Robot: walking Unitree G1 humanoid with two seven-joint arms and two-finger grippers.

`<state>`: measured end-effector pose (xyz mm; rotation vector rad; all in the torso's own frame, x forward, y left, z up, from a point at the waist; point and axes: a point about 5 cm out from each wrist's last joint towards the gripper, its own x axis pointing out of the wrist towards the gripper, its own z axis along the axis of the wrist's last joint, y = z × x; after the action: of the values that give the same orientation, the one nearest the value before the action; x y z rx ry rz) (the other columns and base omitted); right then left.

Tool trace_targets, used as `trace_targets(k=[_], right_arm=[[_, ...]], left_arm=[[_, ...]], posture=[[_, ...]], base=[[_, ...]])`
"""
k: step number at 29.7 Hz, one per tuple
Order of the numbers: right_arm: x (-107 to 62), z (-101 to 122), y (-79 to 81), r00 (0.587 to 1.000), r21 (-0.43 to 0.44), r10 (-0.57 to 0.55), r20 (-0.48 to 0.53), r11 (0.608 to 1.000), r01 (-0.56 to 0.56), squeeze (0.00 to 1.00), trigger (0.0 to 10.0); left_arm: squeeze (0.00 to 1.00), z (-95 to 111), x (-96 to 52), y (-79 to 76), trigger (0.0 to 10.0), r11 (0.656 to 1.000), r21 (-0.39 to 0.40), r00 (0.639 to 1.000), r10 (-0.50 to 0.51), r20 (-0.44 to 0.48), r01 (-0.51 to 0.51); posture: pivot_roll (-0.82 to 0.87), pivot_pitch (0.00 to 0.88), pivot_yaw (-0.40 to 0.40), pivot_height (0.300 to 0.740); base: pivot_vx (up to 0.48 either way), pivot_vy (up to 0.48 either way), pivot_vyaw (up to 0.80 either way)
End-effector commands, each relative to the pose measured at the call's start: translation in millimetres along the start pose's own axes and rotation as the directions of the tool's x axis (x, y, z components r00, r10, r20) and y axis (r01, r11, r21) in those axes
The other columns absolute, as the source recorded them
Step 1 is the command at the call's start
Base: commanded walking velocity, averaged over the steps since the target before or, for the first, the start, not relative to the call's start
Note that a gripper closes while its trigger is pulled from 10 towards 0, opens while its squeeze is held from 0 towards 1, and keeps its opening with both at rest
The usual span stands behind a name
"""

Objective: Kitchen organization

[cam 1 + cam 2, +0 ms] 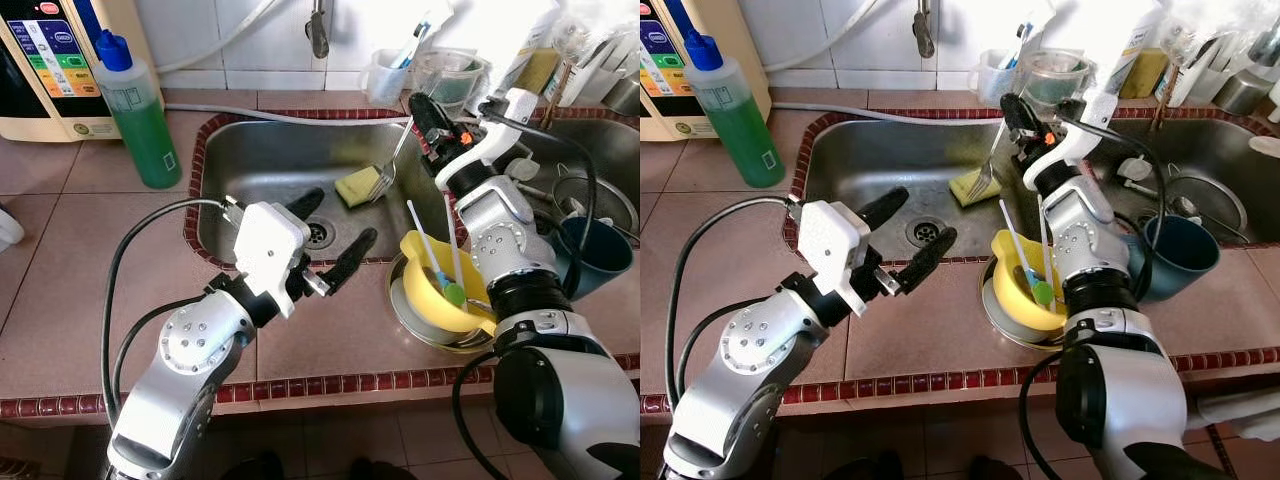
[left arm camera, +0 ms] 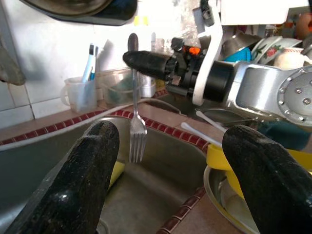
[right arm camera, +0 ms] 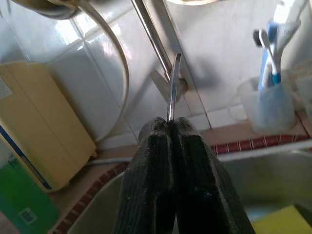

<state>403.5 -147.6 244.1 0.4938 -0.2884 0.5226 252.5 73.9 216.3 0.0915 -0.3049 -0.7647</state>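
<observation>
My right gripper (image 1: 420, 108) is shut on the handle of a metal fork (image 1: 391, 163). The fork hangs tines down over the steel sink (image 1: 260, 150), just above a yellow sponge (image 1: 355, 186) that lies near the drain. In the right wrist view the two fingers (image 3: 156, 161) pinch the fork handle (image 3: 172, 92). My left gripper (image 1: 330, 231) is open over the sink's front rim, with nothing between its fingers. Seen from the left wrist, the fork (image 2: 137, 131) hangs ahead between the two spread fingers (image 2: 90, 170).
A yellow bowl (image 1: 425, 290) with plastic spoons sits in a metal dish (image 1: 420, 328) on the counter right of the sink. A green soap bottle (image 1: 140, 115) stands at the left, a toothbrush cup (image 1: 385, 75) behind, a blue cup (image 1: 597, 255) in front of the right basin.
</observation>
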Motion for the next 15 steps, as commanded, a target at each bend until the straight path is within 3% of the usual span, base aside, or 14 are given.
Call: trace_targets(k=[1,6,7,8,9,10,15], right_arm=[[3.7,5.1,2.0,1.0,0.018,0.016,0.019,1.0,-0.017,0.0,10.0],[2.2,3.7,-0.8,1.0,0.031,0.003,0.019,1.0,-0.004,0.0,10.0],[1.3,3.4,-1.6,1.0,0.035,0.001,0.02,0.999,-0.002,0.35,10.0],[0.8,3.2,-2.0,1.0,0.039,0.0,0.02,0.999,-0.001,0.9,10.0],[0.5,3.0,-2.3,1.0,0.041,-0.001,0.021,0.999,0.0,0.92,10.0],[-0.1,2.4,-3.0,1.0,0.048,-0.001,0.021,0.999,0.0,1.0,10.0],[-0.9,1.8,-4.5,1.0,0.056,-0.008,0.024,0.998,0.007,1.0,10.0]], left_arm=[[0.0,4.1,-1.1,-5.0,10.0,1.0,0.004,1.0,-0.024,0.011,0.024],[0.0,4.0,-0.7,-4.4,10.0,1.0,0.009,1.0,-0.025,0.01,0.025],[0.0,4.0,-0.8,-4.1,10.0,1.0,0.009,1.0,-0.025,0.01,0.025],[0.0,4.1,-0.8,-4.0,10.0,1.0,0.01,1.0,-0.025,0.01,0.025],[0.0,4.1,-1.0,-3.9,10.0,1.0,0.011,1.0,-0.025,0.01,0.025],[0.0,4.1,-1.0,-3.5,10.0,1.0,0.011,1.0,-0.024,0.01,0.024],[0.0,4.1,-1.3,-3.9,10.0,1.0,0.01,1.0,-0.026,0.009,0.026]], posture=[[-0.14,0.202,-0.057,0.74],[-0.14,0.202,-0.057,0.74],[-0.15,0.206,-0.056,0.74],[-0.15,0.206,-0.056,0.74],[-0.15,0.207,-0.055,0.74],[-0.15,0.207,-0.055,0.74],[-0.15,0.211,-0.053,0.74]], base=[[0.0,0.0,0.0],[0.0,0.0,0.0],[0.0,0.0,0.0],[0.0,0.0,0.0],[0.0,0.0,0.0],[0.0,0.0,0.0],[0.0,0.0,0.0]])
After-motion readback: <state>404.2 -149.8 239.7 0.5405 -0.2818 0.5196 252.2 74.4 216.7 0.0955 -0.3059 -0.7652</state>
